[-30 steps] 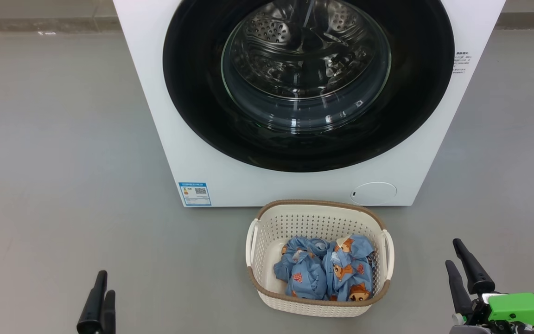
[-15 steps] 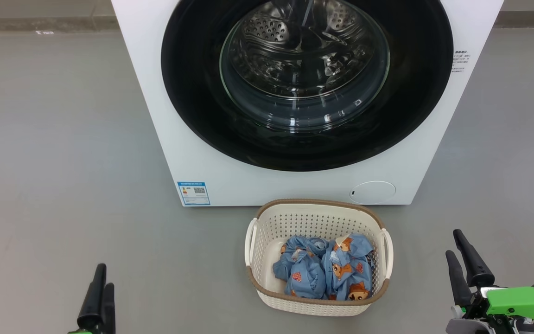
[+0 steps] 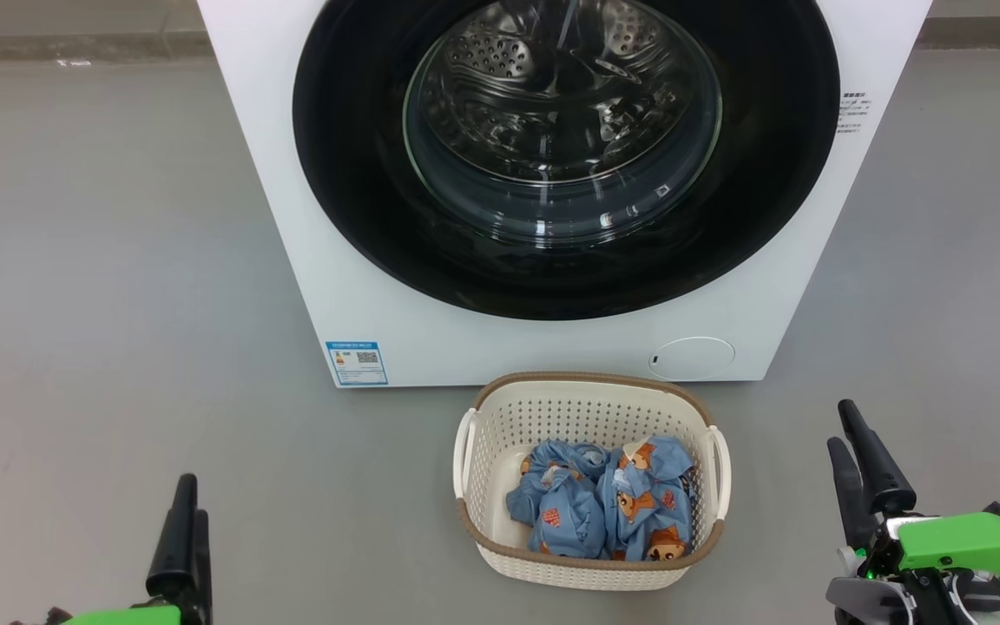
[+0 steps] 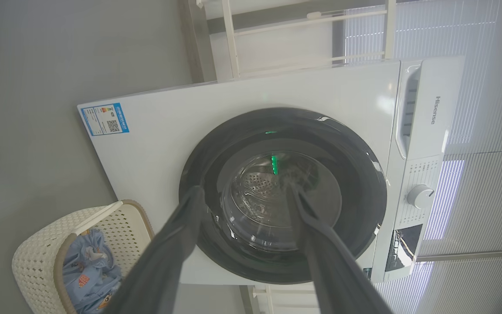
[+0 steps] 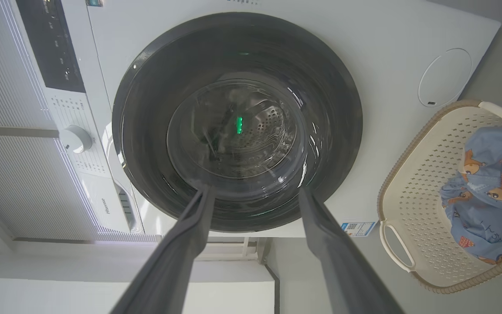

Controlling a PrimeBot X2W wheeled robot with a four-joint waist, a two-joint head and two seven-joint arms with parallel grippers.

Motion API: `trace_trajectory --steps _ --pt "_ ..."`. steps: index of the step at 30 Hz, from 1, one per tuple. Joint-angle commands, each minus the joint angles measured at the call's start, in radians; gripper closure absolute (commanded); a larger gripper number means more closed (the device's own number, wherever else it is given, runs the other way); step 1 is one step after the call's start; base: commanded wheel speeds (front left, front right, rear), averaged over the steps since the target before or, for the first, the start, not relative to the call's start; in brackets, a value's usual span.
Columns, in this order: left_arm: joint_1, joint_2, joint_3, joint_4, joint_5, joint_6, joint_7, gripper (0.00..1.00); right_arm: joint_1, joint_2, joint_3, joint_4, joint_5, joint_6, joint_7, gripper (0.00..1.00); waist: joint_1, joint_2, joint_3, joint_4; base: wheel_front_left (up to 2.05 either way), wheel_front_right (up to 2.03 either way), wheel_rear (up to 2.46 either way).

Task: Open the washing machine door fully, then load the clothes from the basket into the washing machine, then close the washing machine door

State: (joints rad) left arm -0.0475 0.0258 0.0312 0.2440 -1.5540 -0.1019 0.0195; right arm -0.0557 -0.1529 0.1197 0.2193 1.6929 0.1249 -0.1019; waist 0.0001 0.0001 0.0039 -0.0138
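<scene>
1. Washing machine (image 3: 292,260): stands on the floor ahead of the left gripper (image 3: 194,499) and the right gripper (image 3: 841,425), well beyond their fingertips, with its front panel facing them.
2. Washing machine door (image 3: 352,174): closed, seated flush in the front panel. Each wrist view frames it between that gripper's fingers (image 4: 190,209).
3. Basket (image 3: 591,380): on the floor just before the machine, between the two grippers and nearer the right gripper, on its left.
4. Clothes (image 3: 604,512): bundled inside the basket, apart from both grippers.
5. Right gripper: held low, fingers pointing toward the door, spread wide, empty.
6. Left gripper: held low, well left of the basket, fingers pointing toward the door, spread wide, empty.
</scene>
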Motion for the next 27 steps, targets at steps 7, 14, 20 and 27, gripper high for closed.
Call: trace_trajectory --steps 7,14,20,27 --pt "-0.063 0.032 -0.008 -0.044 0.056 -0.009 -0.034 0.00 -0.069 -0.032 0.017 -0.045 -0.087 0.003 -0.024 0.00 -0.0001 -0.0001 -0.002 -0.005 0.00 0.00 0.00" --pt "-0.073 0.046 -0.024 -0.050 0.115 -0.011 -0.056 0.00 -0.081 -0.028 0.019 -0.049 -0.178 0.003 -0.036 0.00 -0.0001 -0.0001 -0.003 -0.007 0.00 0.00 0.00" --pt "-0.079 0.052 -0.029 -0.050 0.191 -0.012 -0.071 0.00 -0.090 -0.029 0.029 -0.052 -0.242 0.003 -0.044 0.00 -0.0001 -0.0001 -0.004 -0.008 0.00 0.00 0.00" --pt "-0.086 0.055 -0.040 -0.044 0.301 -0.014 -0.092 0.00 -0.104 -0.034 0.041 -0.057 -0.345 0.003 -0.056 0.00 -0.0001 -0.0001 -0.003 -0.010 0.00 0.00 0.00"
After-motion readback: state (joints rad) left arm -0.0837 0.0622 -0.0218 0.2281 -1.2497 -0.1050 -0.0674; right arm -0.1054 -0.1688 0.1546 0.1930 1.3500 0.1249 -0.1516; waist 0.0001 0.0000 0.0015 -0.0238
